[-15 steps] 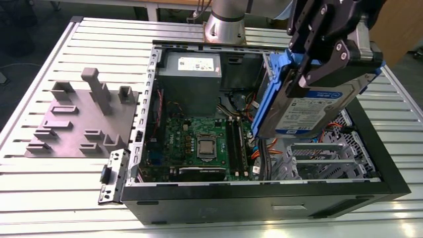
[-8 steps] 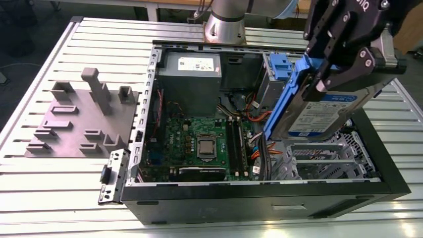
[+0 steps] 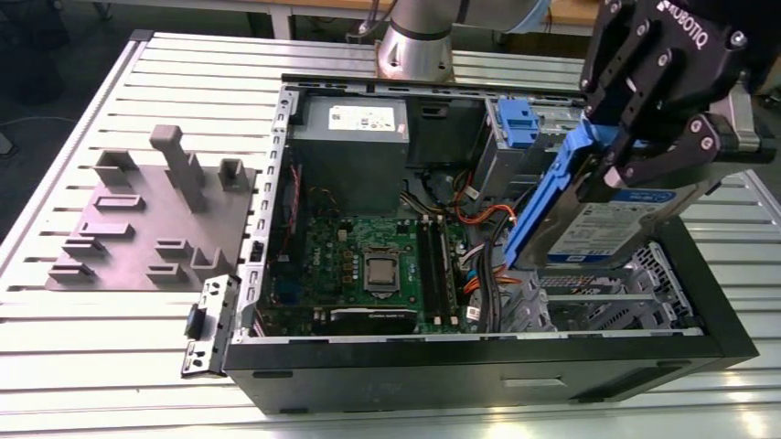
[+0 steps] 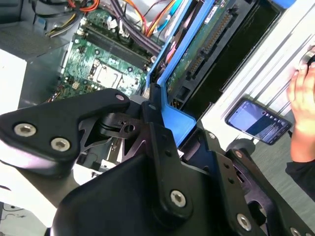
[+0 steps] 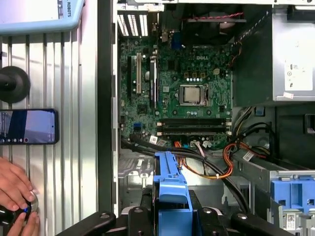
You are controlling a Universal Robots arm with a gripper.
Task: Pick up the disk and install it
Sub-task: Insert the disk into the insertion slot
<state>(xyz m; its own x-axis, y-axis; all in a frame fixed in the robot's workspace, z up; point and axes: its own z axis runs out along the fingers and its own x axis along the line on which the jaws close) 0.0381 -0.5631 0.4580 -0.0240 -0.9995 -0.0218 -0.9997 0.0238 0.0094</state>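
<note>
Fingers [image 3: 635, 169] gripping disk [image 3: 610, 229], above open case [image 3: 488, 361]

Your arm's black end effector [image 3: 635, 169] hangs at the exterior view's right, its two fingers [image 3: 665, 160] pointing down and closed on the disk [image 3: 610, 219], which it holds on edge by the blue frame. In the second wrist view, the finger linkages [image 4: 152, 128] pinch that blue frame from both sides. The arm's grey base column [image 3: 415, 41] stands at the far edge of the table. In the first wrist view, a person's hand [image 5: 15, 194] rests on the table, fingers curled around a small dark object.
</note>
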